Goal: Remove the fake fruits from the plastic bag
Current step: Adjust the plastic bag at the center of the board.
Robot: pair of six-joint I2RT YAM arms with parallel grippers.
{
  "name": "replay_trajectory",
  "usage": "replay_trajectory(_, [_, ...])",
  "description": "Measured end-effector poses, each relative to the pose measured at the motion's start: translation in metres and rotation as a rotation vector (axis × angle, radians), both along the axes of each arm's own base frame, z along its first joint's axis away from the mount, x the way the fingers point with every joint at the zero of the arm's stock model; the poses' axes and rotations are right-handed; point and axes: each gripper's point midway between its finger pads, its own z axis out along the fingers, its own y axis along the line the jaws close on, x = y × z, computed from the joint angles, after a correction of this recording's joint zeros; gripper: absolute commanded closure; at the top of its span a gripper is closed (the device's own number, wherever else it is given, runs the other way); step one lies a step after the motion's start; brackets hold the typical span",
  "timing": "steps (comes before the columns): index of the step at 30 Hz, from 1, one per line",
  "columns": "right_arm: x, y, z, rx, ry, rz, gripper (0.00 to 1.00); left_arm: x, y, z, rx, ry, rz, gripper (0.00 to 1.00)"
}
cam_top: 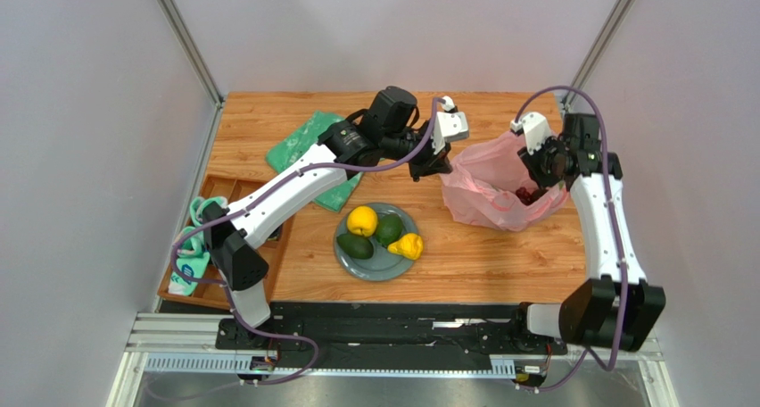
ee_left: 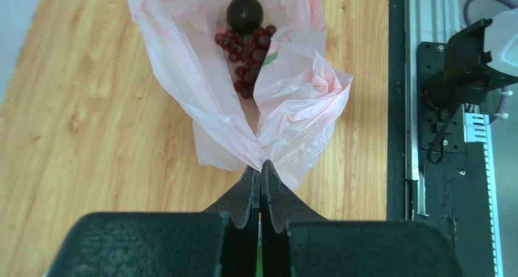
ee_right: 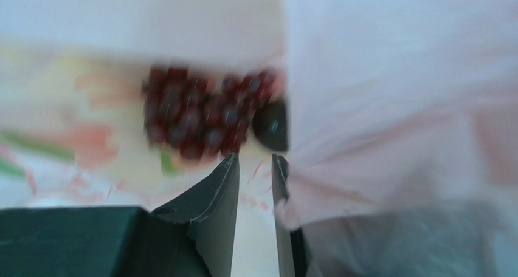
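Grape bunch point(cam_top: 528, 194) inside plastic bag point(cam_top: 482, 188), counter point(cam_top: 482, 255) R side. L tool point(ee_left: 261, 167) pinching bag rim, bag's 10 o'clock. R tool point(ee_right: 254, 161) narrow gap, in bag mouth by grapes, 3 o'clock. Other 4 fruits point(cam_top: 362, 220) on plate point(cam_top: 388, 266), bag's 8 o'clock.

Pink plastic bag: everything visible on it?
The plastic bag is thin translucent pink film, crumpled, printed with peach and green marks. It lies on the wooden table, right of the plate, mouth gaping, grape bunch inside. The left gripper pinches its edge; the right gripper, slightly open, reaches into the mouth.
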Motion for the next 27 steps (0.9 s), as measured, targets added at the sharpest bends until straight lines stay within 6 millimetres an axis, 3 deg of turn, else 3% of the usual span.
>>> replay_trajectory(3, [-0.033, 0.008, -0.022, 0.024, 0.035, 0.017, 0.67, 0.002, 0.007, 0.019, -0.024, -0.045, 0.034, 1.00])
replay_trajectory(7, [-0.072, -0.003, -0.090, 0.021, 0.213, -0.027, 0.65, -0.002, 0.010, 0.036, -0.054, -0.079, 0.033, 1.00])
replay_trajectory(10, [-0.106, -0.014, -0.129, -0.015, 0.346, -0.067, 0.56, -0.010, 0.006, 0.027, -0.045, -0.060, 0.004, 1.00])
replay_trajectory(12, [-0.120, -0.017, -0.141, -0.028, 0.388, -0.071, 0.50, -0.017, 0.004, 0.006, -0.012, -0.026, -0.013, 1.00])
replay_trajectory(14, [-0.127, -0.016, -0.138, -0.033, 0.379, -0.063, 0.45, -0.024, 0.004, -0.022, 0.035, 0.022, -0.026, 1.00])
replay_trajectory(18, [-0.120, -0.003, -0.106, 0.009, 0.254, -0.014, 0.37, -0.033, 0.003, -0.059, 0.101, 0.099, -0.042, 1.00])
replay_trajectory(23, [-0.096, 0.016, -0.070, 0.084, 0.122, 0.088, 0.32, -0.035, 0.000, -0.061, 0.094, 0.120, -0.051, 1.00])
replay_trajectory(27, [-0.088, 0.024, -0.076, 0.110, 0.130, 0.163, 0.32, -0.036, -0.003, -0.061, 0.085, 0.132, -0.056, 1.00])
